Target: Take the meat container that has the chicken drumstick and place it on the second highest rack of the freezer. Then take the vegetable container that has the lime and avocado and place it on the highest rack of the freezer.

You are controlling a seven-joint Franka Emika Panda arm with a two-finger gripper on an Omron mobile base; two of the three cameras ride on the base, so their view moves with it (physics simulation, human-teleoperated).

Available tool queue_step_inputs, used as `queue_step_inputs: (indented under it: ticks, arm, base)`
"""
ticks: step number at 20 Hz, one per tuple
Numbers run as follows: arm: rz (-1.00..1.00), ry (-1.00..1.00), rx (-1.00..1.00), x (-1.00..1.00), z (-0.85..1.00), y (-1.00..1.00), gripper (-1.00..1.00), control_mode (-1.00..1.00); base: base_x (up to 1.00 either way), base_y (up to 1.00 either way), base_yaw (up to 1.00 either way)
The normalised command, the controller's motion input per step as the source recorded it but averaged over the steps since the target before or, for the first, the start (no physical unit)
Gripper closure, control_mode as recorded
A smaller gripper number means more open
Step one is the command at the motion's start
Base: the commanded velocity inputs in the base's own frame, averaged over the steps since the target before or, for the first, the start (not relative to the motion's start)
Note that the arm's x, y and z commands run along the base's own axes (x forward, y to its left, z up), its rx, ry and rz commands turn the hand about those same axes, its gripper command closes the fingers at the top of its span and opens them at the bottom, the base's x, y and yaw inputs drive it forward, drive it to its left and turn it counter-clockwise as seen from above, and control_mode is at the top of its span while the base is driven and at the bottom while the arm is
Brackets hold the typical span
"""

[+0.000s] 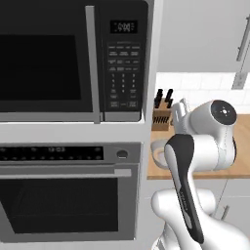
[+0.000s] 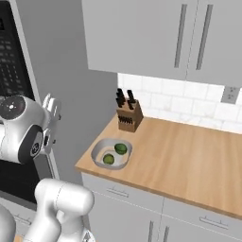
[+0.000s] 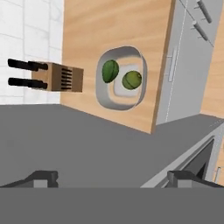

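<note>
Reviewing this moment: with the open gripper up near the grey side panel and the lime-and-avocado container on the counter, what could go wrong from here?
1. The container sits close to the counter front edge; a clumsy grasp might push it off.
2. The avocado and lime lie loose inside; tilting could roll them out.
3. The open gripper hangs close to the grey panel, and the knife block stands near the container; a reach might clip either.

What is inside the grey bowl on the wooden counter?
Inside the grey container sit two fruits: a darker green avocado and a lighter lime. Whatever lies beneath them is covered.
</note>
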Motion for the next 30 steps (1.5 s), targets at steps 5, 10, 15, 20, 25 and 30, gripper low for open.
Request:
queue_step_inputs:
  ticks: [5,10,15,20,25,30]
  arm:
    - [0.00,0.00,0.00,0.00,0.00,0.00,-1.00,1.00]
    - [0.00,0.00,0.00,0.00,0.00,0.00,-1.00,1.00]
    - [0.00,0.00,0.00,0.00,0.00,0.00,-1.00,1.00]
    - [0.00,0.00,0.00,0.00,0.00,0.00,-1.00,1.00]
    - [0.00,0.00,0.00,0.00,0.00,0.00,-1.00,1.00]
    - [0.00,0.00,0.00,0.00,0.00,0.00,-1.00,1.00]
  base:
    - [0.61,-0.34,0.07]
    - [0.58,-0.56,0.01]
    - [0.03,-0.95,0.00]
    - [0.27,-0.59,0.00]
    - [0.86,-0.02,0.00]
    - [0.10,0.00,0.02]
